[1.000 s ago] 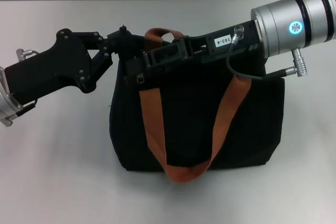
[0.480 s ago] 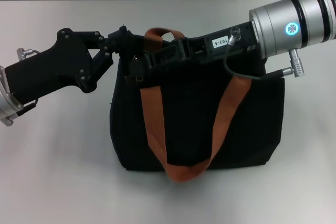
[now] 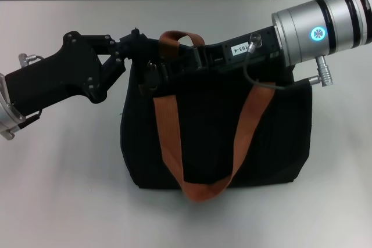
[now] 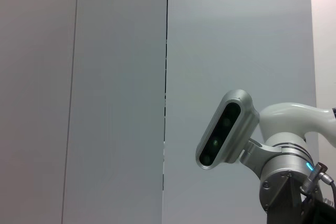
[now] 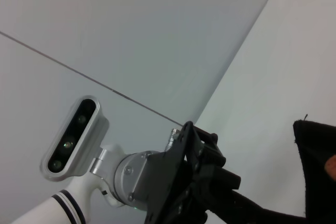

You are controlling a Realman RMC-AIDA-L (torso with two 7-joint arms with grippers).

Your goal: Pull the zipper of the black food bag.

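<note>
I see the zipper [image 3: 151, 74] at the top left end of the bag [image 3: 215, 137], which sits mid-table [image 3: 58, 172]. My right gripper [image 3: 156, 72] lies along the zip line, closing on the zipper. My left gripper [image 3: 136, 42] pinches the bag's top-left corner.

Only the right [image 3: 152, 75] gripper closes.
</note>
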